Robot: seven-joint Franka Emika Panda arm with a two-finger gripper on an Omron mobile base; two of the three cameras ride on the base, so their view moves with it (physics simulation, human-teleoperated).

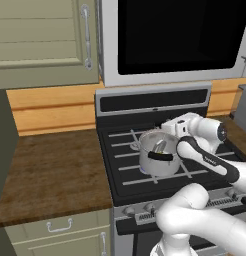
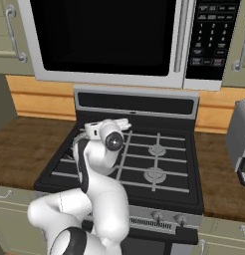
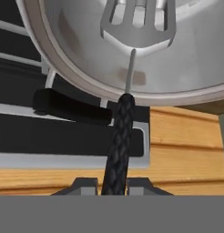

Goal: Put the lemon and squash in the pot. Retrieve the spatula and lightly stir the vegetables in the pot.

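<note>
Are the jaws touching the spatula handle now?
Touching. In the hand view the gripper has both dark jaws pressed against the braided handle of the spatula, no gap either side; its head sits inside the pot.

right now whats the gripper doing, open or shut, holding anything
Gripper: shut on the spatula by its dark handle, with the head down inside the pot.

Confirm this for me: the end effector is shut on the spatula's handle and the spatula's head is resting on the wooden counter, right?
Not quite. The end effector is shut on the spatula handle, but the head is inside the pot, not on the counter; the hand view shows this.
</note>
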